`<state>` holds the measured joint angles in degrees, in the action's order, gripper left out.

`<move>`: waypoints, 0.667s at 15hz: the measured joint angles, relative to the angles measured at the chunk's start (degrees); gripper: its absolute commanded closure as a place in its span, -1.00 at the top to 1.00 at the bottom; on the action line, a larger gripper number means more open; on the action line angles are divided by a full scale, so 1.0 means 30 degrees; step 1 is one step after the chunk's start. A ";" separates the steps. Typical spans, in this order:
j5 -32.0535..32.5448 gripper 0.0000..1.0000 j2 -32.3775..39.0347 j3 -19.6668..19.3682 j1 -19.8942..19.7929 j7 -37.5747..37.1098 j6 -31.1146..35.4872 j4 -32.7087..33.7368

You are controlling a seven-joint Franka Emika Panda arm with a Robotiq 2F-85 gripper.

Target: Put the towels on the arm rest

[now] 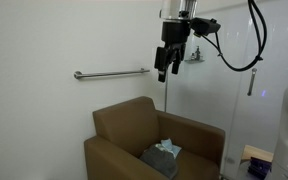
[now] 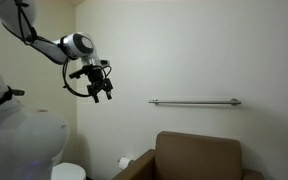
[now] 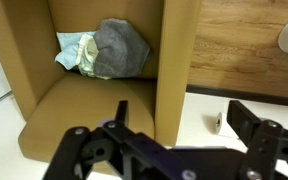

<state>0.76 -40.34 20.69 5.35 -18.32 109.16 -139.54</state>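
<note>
Three towels, a grey one (image 3: 122, 48), a light blue one and a pale green one (image 3: 76, 50), lie bunched on the seat of a brown armchair (image 1: 134, 125). They also show in an exterior view (image 1: 164, 153). My gripper (image 1: 165, 68) hangs high above the chair, open and empty; it also shows in an exterior view (image 2: 102, 92). In the wrist view its fingers (image 3: 174, 120) straddle the chair's arm rest (image 3: 176, 60) from far above. The towels are hidden in the exterior view where only the chair back (image 2: 199, 155) shows.
A metal grab bar (image 1: 112, 73) is fixed to the wall behind the chair, and it also shows in an exterior view (image 2: 194, 102). A toilet (image 2: 29, 140) and a toilet paper roll (image 2: 125, 162) stand beside the chair. A wooden surface (image 3: 249, 45) and white floor (image 3: 209, 105) lie past the arm rest.
</note>
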 measured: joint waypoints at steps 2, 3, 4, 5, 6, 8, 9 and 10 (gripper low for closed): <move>0.0000 1.00 0.0000 0.0000 0.0000 0.0000 0.0000 0.0000; 0.0016 1.00 0.0000 -0.0010 0.0013 0.0000 0.0000 0.0000; 0.0027 1.00 0.0023 -0.0019 0.0020 0.0000 0.0003 0.0002; 0.0027 1.00 0.0104 -0.0072 0.0019 0.0000 0.0089 0.0002; 0.0027 1.00 0.0254 -0.0211 0.0010 0.0000 0.0307 -0.0004; 0.0027 1.00 0.0680 -0.0905 -0.0022 0.0064 0.1168 -0.0143; 0.0028 1.00 0.0949 -0.1469 -0.0049 0.0224 0.1669 -0.0250; 0.0028 1.00 0.1246 -0.2157 -0.0106 0.0562 0.2185 -0.0372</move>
<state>0.85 -36.60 14.22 5.03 -16.64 115.72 -140.66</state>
